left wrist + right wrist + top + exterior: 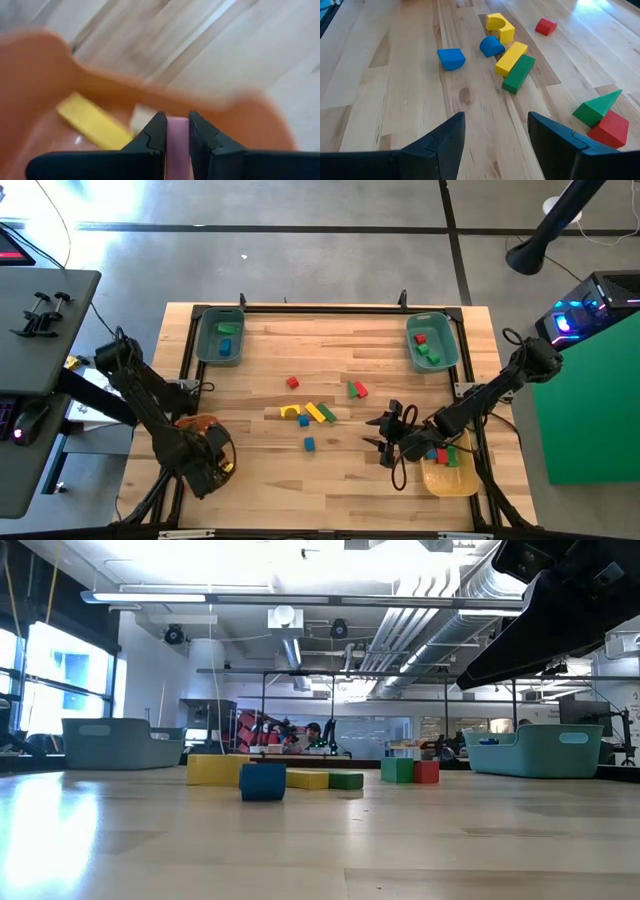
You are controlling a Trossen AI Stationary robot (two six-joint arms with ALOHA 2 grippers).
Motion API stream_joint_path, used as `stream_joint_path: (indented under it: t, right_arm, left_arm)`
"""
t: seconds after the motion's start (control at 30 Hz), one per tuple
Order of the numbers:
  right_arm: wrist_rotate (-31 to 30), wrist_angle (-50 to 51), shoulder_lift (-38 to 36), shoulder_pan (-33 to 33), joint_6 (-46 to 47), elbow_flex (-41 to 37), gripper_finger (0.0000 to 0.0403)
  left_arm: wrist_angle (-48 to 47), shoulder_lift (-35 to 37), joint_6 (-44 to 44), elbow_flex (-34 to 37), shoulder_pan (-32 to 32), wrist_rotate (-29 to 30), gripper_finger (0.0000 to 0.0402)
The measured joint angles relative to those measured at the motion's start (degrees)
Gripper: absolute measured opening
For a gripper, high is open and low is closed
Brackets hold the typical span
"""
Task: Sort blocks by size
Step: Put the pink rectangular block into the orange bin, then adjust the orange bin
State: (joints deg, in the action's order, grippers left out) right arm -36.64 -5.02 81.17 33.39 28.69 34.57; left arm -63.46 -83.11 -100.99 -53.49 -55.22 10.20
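Mid-bench lie a yellow arch [500, 27], two blue blocks [451, 58], and a yellow bar [511, 58] flush against a green bar [519, 73]. A green wedge [597, 106] touches a red block [609, 129]; another red block [546, 26] lies apart. An orange bin is clamped by its wall.

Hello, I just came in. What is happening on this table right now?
A two-arm robot is sorting toy blocks into bins. The left gripper is shut on the wall of the orange bin, which already holds a yellow bar. The right gripper is open, low over the wooden table, facing the loose blocks in the middle, such as the green bar and the yellow arch.
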Motion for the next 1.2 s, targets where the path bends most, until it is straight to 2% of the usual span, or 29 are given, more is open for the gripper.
stream_joint_path:
  t: [0.17,0.37,0.7,0.83,0.97,1.2]
  right_arm:
    - [0.00,-0.02,0.00,0.00,-0.07,0.00,0.0211]
    - [0.00,-0.02,0.00,0.00,-0.46,0.00,0.0211]
    - [0.00,-0.02,0.00,0.00,-0.62,0.00,0.0211]
    - [0.00,-0.02,0.00,0.00,-0.63,0.00,0.0211]
    - [-0.01,-0.02,0.00,0.00,-0.63,0.00,0.0211]
    - [-0.02,-0.02,0.00,0.00,-0.48,0.00,0.0211]
  left_arm:
    - [0.00,-0.09,-3.09,0.04,-2.50,-5.31,0.0030]
    - [1.37,-0.09,-3.57,0.04,-4.59,-5.34,0.0044]
    - [1.60,-0.09,-3.83,0.04,-4.64,-3.62,0.0148]
    - [1.65,-0.10,-3.51,0.04,-3.99,-3.50,0.0174]
    - [2.56,-0.11,-0.08,0.04,-2.36,-1.24,0.0176]
    - [9.13,-0.11,12.96,0.04,2.04,5.14,0.0154]
